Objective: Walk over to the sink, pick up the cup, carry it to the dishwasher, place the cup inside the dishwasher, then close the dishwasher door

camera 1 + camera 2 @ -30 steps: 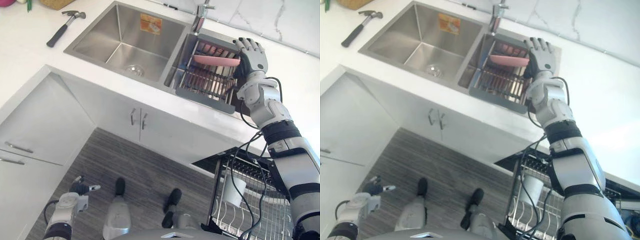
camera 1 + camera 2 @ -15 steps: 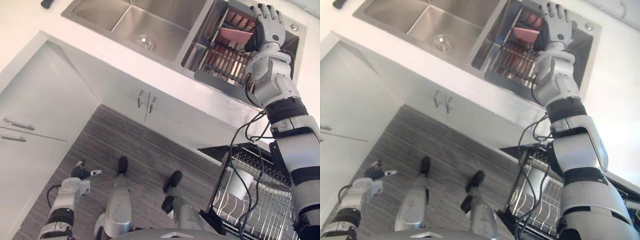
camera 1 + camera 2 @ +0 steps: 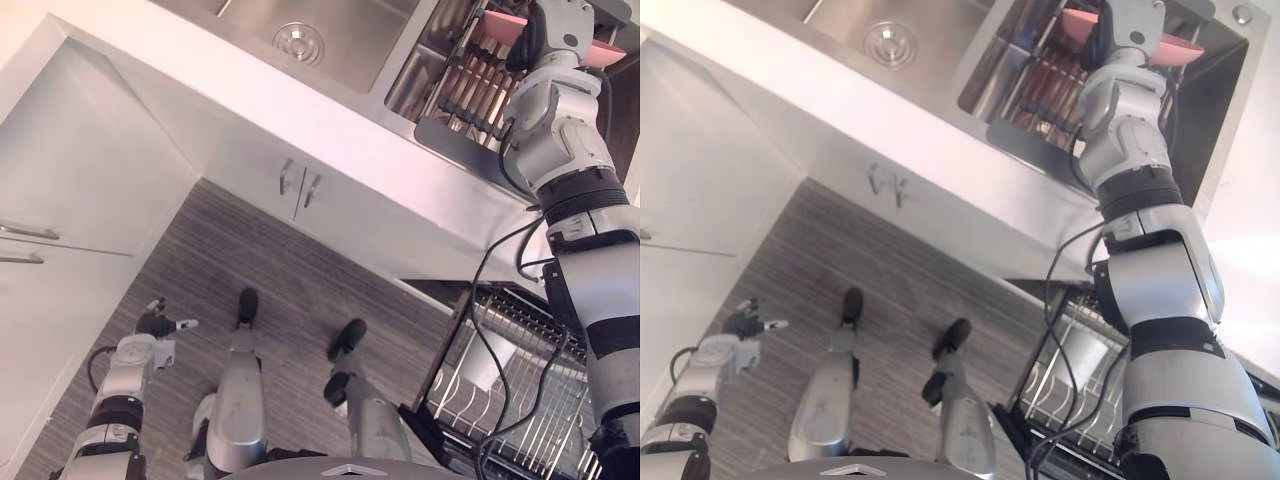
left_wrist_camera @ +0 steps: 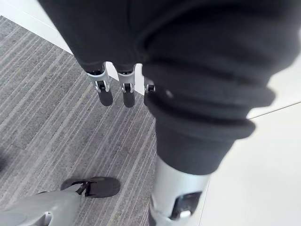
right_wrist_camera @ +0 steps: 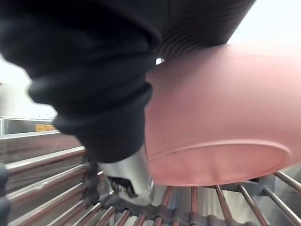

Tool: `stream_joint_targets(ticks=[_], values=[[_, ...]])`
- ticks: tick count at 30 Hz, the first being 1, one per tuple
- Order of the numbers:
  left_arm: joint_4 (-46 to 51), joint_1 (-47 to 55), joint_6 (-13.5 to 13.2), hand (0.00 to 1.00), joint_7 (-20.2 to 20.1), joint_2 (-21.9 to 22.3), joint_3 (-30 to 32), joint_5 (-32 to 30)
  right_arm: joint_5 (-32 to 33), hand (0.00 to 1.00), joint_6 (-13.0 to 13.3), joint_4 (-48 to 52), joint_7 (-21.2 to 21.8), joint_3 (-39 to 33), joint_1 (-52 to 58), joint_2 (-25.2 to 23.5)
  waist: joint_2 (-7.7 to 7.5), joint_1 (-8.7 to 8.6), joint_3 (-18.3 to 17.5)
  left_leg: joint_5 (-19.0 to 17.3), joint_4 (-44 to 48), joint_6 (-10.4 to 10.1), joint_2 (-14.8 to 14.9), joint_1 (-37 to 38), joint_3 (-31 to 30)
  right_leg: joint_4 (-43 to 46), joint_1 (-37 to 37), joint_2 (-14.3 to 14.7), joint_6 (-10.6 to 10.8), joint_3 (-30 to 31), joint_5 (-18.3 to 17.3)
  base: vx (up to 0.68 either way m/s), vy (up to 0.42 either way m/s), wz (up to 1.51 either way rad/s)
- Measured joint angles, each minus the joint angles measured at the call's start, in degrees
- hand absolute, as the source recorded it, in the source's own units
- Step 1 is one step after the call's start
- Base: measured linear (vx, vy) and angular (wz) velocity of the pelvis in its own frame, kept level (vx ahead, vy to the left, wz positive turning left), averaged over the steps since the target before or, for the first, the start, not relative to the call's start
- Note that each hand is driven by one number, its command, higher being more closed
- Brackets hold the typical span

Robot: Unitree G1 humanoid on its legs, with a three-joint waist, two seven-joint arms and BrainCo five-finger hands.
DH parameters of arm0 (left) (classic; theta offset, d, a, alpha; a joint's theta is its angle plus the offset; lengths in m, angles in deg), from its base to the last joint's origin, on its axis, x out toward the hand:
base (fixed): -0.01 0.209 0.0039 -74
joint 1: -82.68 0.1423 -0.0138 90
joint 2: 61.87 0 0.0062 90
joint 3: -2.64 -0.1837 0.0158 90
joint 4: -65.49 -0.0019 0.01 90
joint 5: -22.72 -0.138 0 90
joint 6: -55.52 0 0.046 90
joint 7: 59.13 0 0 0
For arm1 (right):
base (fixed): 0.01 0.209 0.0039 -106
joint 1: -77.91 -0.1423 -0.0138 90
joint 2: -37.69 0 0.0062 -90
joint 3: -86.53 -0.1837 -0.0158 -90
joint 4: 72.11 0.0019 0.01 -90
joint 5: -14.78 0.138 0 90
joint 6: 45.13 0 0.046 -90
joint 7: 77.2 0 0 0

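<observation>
So we're at the grab-the-cup step, and the bit to get right is the lift-out. The wide pink plastic cup [image 5: 221, 117] is in the right basin of the stainless steel double sink [image 3: 350, 25], right over the bars of the metal wire drying rack [image 5: 42, 174]. The right robot hand [image 3: 1128, 20] lies across its middle, with pink poking out on both sides in the head views. We can't tell whether that robot hand has actually closed on it, since the cup and the dark cover hide the grip. We also can't tell if the base rests on the bars or sits just clear. Our take: make sure the hold is firm, go straight up until the base clears the bars and the basin wall, and only then swing toward the open dishwasher's wire basket [image 3: 510, 390], low on the robot's right and well apart from the sink. No dragging sideways, because the base looks like it'd catch a bar. The left robot hand [image 3: 157, 326] hangs low near the grey striped floor [image 3: 300, 270], relaxed and holding nothing. Orientation-wise, in the right wrist view the cup flares toward its open mouth, which faces away from the rack bars, and the narrower end points down toward them. So we'd say the axis runs wrist to rack, mouth up and maybe a bit tilted. It looks wider than tall, so across the rim is its longer stretch.
</observation>
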Motion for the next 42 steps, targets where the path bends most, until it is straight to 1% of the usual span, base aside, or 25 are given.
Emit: stream_joint_targets(ticks=[3, 7, 11, 13, 15, 17, 18, 19, 20, 21, 22, 23, 24, 25, 26, 27, 29, 30, 32, 34, 36, 37, 39, 42], values=[[-0.09, -0.25, -0.03, 0.0, -0.47, -0.58, 0.04, -0.01, -0.62, 1.0, -1.3, -0.9, -0.22, -0.13, 0.02, 0.0, -0.06, -0.06, 0.34, 0.0, 0.0, 0.0, 0.04, 0.32, 0.22, 0.01, 0.17, 0.02, -0.01, 0.2, 0.01, -0.01, -0.001, -0.03], [0.03, -0.06, -0.02, 0.0, -0.62, -1.29, 0.61, -0.03, -4.08, 1.0, -1.32, -0.67, -1.01, -0.72, 0.33, 0.01, -0.33, -0.26, 0.91, -0.15, -0.02, 0.0, 0.15, 1.83, 1.14, 0.01, 1.09, 0.07, -0.08, 0.98, 0.07, 0.0, -0.005, -0.1], [1.68, 1.2, -0.02, 0.0, -0.65, -1.36, 0.73, -0.13, -4.55, 1.0, -0.87, 3.75, -2.04, -4.85, 4.87, 0.21, -0.57, -0.65, 0.8, -1.47, -0.36, 0.21, 0.2, 5.29, 1.81, 0.0, 4.29, 0.08, 0.31, 1.42, -0.58, 0.02, -0.002, -0.07], [2.8, 2.58, 0.07, 0.0, -0.68, -1.42, 0.7, -0.2, -6.42, 1.0, 0.03, 5.78, -2.15, -5.06, 6.36, 0.89, -1.06, -0.85, 0.45, -1.94, -0.38, 0.14, 0.29, 6.66, 2.98, 0.0, 5.01, 0.1, 0.49, 2.34, -0.78, 0.03, 0.0, -0.16], [3.19, 3.89, 0.14, 0.0, -0.95, -1.42, 0.66, -0.66, -6.72, 1.0, 1.55, 6.48, -2.3, -5.19, 8.26, 1.94, -1.43, -1.34, 0.09, -2.42, -0.38, 0.28, 0.29, 8.38, 3.28, 0.0, 6.61, 0.1, 0.77, 2.47, -1.17, 0.06, -0.001, -0.06], [3.26, 6.0, 0.47, 0.0, -1.03, -1.41, 0.49, -1.31, -6.7, 1.0, 2.52, 7.22, -2.46, -6.01, 11.77, 1.93, -2.36, -1.8, -2.38, -2.91, -0.38, 0.03, 0.29, 9.59, 3.96, -0.01, 7.59, 0.05, 1.06, 2.75, -1.56, 0.1, 0.002, -0.08], [3.26, 6.53, 0.83, 0.0, -1.06, -1.39, 0.42, -1.32, -6.7, 1.0, 2.99, 7.81, -2.63, -6.64, 12.89, 1.93, -2.52, -1.96, -3.04, -3.04, -0.38, 0.0, 0.28, 9.99, 4.04, -0.01, 7.96, 0.02, 1.12, 2.77, -1.61, 0.09, 0.01, -0.04], [3.22, 7.47, 1.36, 0.0, -1.08, -1.37, 0.02, -1.4, -6.68, 1.0, 4.07, 8.65, -3.49, -7.46, 14.85, 1.94, -2.77, -2.3, -4.53, -3.38, -0.37, -0.01, 0.25, 10.75, 4.17, -0.01, 8.62, -0.02, 1.22, 2.81, -1.68, 0.11, 0.015, -0.02], [3.22, 8.37, 1.38, 0.0, -1.11, -1.3, -0.6, -1.53, -6.66, 1.0, 5.12, 8.85, -4.17, -7.69, 15.98, 1.94, -2.76, -2.62, -6.1, -3.67, -0.36, -0.07, 0.22, 11.4, 4.32, -0.01, 9.25, -0.06, 1.34, 2.87, -1.77, 0.1, 0.016, -0.01], [3.24, 8.69, 1.37, 0.0, -1.14, -1.15, -0.65, -1.73, -6.64, 1.0, 5.47, 9.51, -4.25, -8.08, 16.73, 1.94, -2.72, -2.8, -6.79, -3.78, -0.36, -0.07, 0.2, 11.8, 4.37, -0.01, 9.67, -0.09, 1.46, 2.86, -1.86, 0.1, 0.014, 0.04], [3.23, 9.41, 1.37, 0.0, -1.17, -0.84, -0.65, -2.32, -6.52, 1.0, 6.37, 11.22, -4.34, -9.06, 18.28, 1.93, -2.57, -3.37, -8.22, -4.03, -0.36, -0.09, 0.19, 12.55, 4.43, -0.02, 10.56, -0.11, 1.84, 2.83, -2.16, 0.07, 0.01, 0.05], [3.23, 10.13, 1.34, 0.0, -1.19, -0.52, -0.64, -2.42, -6.44, 1.0, 7.0, 12.93, -4.36, -9.78, 19.52, 1.96, -2.6, -3.59, -9.87, -4.17, -0.35, -0.08, 0.2, 12.61, 4.51, -0.02, 10.6, -0.12, 1.95, 2.85, -2.25, 0.08, 0.009, 0.03], [3.2, 11.09, 1.33, 0.0, -1.33, 0.05, -0.64, -2.43, -6.0, 1.0, 8.09, 14.77, -4.44, -10.42, 20.52, 1.98, -2.29, -4.03, -11.1, -4.31, -0.35, -0.05, 0.18, 13.32, 4.61, -0.03, 11.28, -0.16, 1.99, 2.88, -2.28, 0.06, 0.006, 0.0], [3.17, 11.66, 1.31, 0.0, -1.6, 0.63, -0.65, -2.43, -5.44, 1.0, 9.28, 16.36, -4.51, -11.69, 21.72, 1.98, -1.97, -4.32, -11.61, -4.51, -0.35, 0.03, 0.13, 14.21, 4.6, -0.04, 12.18, -0.24, 2.19, 2.86, -2.45, 0.03, 0.007, 0.01], [3.14, 12.79, 1.24, 0.0, -1.97, 1.31, -0.66, -2.44, -5.33, 1.0, 10.42, 18.31, -4.64, -12.62, 23.6, 1.98, -1.67, -4.75, -12.97, -4.74, -0.36, 0.1, 0.02, 14.8, 4.65, -0.05, 12.8, -0.38, 2.19, 2.87, -2.72, 0.0, 0.0, 0.0], [3.12, 13.39, 1.22, 0.0, -2.26, 1.54, -0.65, -2.44, -5.12, 1.0, 10.9, 19.43, -4.64, -13.06, 24.58, 1.98, -1.6, -4.99, -13.64, -4.88, -0.37, 0.14, -0.06, 15.06, 4.73, -0.05, 13.07, -0.49, 2.16, 2.9, -3.01, -0.01, 0.001, -0.04], [2.84, 15.12, 1.11, 0.0, -2.44, 2.53, -0.61, -2.44, -3.86, 1.0, 12.28, 24.02, -4.67, -16.05, 29.0, 2.01, -0.99, -5.59, -15.75, -5.31, -0.37, 0.43, -0.01, 15.76, 6.0, -0.22, 13.4, -0.63, 2.23, 3.38, -3.3, -0.02, 0.002, -0.1], [2.5, 16.67, 0.87, 0.0, -2.76, 3.16, -0.58, -2.49, -2.87, 1.0, 12.58, 27.29, -4.62, -18.61, 32.26, 2.1, -0.44, -6.39, -16.18, -5.55, -0.37, 0.16, 0.02, 16.82, 6.73, -0.42, 14.15, -0.73, 2.63, 3.96, -3.9, -0.03, 0.007, -0.16], [2.32, 18.26, 0.2, 0.0, -3.2, 3.48, -0.58, -2.91, -1.11, 1.0, 12.71, 30.49, -4.4, -21.11, 35.77, 2.69, -0.09, -6.66, -16.84, -5.65, -0.37, 0.17, 0.06, 17.73, 8.1, -0.44, 14.11, -0.74, 2.57, 5.23, -3.89, -0.03, 0.007, -0.32], [2.26, 19.53, -0.74, 0.0, -3.91, 3.53, -0.59, -4.0, 0.55, 1.0, 12.84, 33.61, -4.22, -24.66, 40.12, 3.57, 0.22, -7.57, -17.2, -5.79, -0.38, 0.12, 0.11, 18.7, 9.52, -0.44, 14.02, -0.83, 2.41, 6.69, -3.88, -0.04, 0.005, -0.39], [2.25, 20.4, -1.56, 0.0, -5.45, 3.54, -0.68, -5.44, 1.34, 1.0, 12.48, 37.38, -3.74, -29.98, 46.38, 3.94, 0.45, -9.45, -17.7, -6.09, -0.38, -0.09, 0.14, 20.07, 11.57, -0.44, 13.91, -0.74, 2.41, 8.97, -3.86, -0.02, 0.011, -0.44], [2.25, 20.64, -1.73, 0.0, -5.98, 3.54, -0.77, -5.82, 1.35, 1.0, 12.44, 37.98, -3.51, -31.06, 47.83, 3.94, 0.46, -9.93, -17.84, -6.15, -0.38, -0.15, 0.16, 20.54, 12.38, -0.44, 13.84, -0.68, 2.41, 9.64, -3.84, -0.01, 0.016, -0.61], [2.25, 21.54, -1.7, 0.0, -8.56, 3.53, -1.51, -5.87, 1.36, 1.0, 12.25, 40.21, -1.81, -34.69, 53.94, 3.98, 0.51, -11.67, -19.47, -6.77, -0.38, -0.65, 0.3, 21.56, 15.82, -0.43, 12.22, -0.16, 2.46, 13.25, -3.72, 0.01, 0.01, -0.78], [2.02, 21.8, -0.48, 0.0, -11.01, 3.56, -2.41, -5.75, 2.41, 1.0, 12.17, 40.13, -1.33, -36.77, 58.29, 3.94, 0.16, -13.05, -19.89, -7.41, -0.38, -0.98, 0.37, 22.94, 19.5, -0.4, 10.77, 0.3, 2.35, 17.21, -2.75, 0.01, -0.003, -0.84]])
